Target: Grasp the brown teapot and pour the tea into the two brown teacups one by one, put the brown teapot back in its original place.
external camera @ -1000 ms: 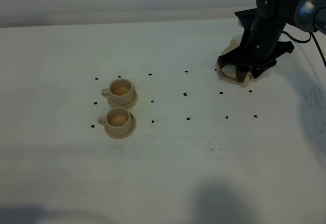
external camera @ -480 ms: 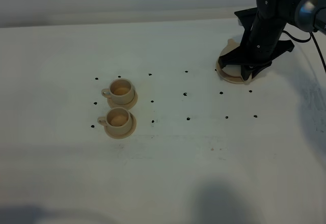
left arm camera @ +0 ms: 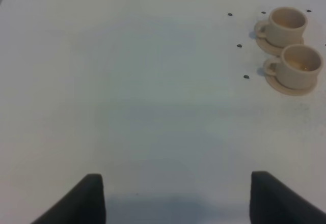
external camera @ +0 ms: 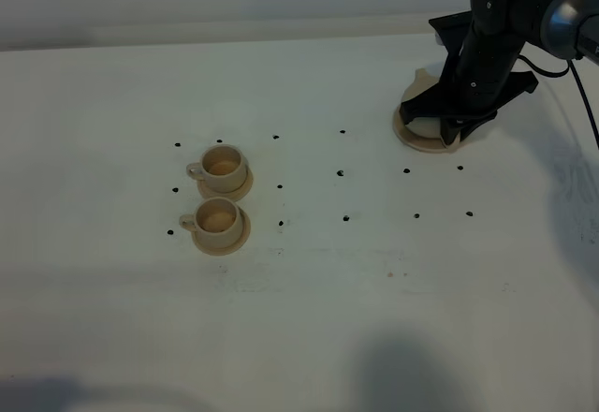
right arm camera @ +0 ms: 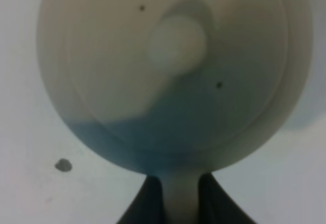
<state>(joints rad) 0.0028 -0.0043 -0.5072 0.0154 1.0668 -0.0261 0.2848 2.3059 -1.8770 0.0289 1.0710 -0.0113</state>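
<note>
The teapot (right arm camera: 173, 71) is sitting at about 2 o'clock on the white desk (external camera: 299, 318), over a wide saucer (external camera: 413, 139). The saucer's beige rim is showing at the pot's 7 o'clock side. Whether the pot is resting on it or hanging just above, I cannot tell. From above, the pot is showing a pale beige-tan round body and a flat lid (right arm camera: 112, 40) with a round knob (right arm camera: 177, 45). Shadow is covering the half nearest the handle (right arm camera: 181, 196). The right fingers (right arm camera: 147, 211) are clenching that thin loop handle from both sides. In the high view the dark arm (external camera: 491, 47) is hiding most of the pot.

The two cups are standing at about 9 o'clock on the desk, well apart from the teapot. The far cup (external camera: 225, 164) is at 12 o'clock of the near cup (external camera: 217, 217). Both are small and beige-tan. Each is sitting on its own small saucer (external camera: 245, 190), with its loop handle pointing to 9 o'clock. Black dots (external camera: 342, 172) are marking the desk around and between them.

The left fingers (left arm camera: 89, 201) are hanging released and spread wide over bare desk, grasping nothing.
</note>
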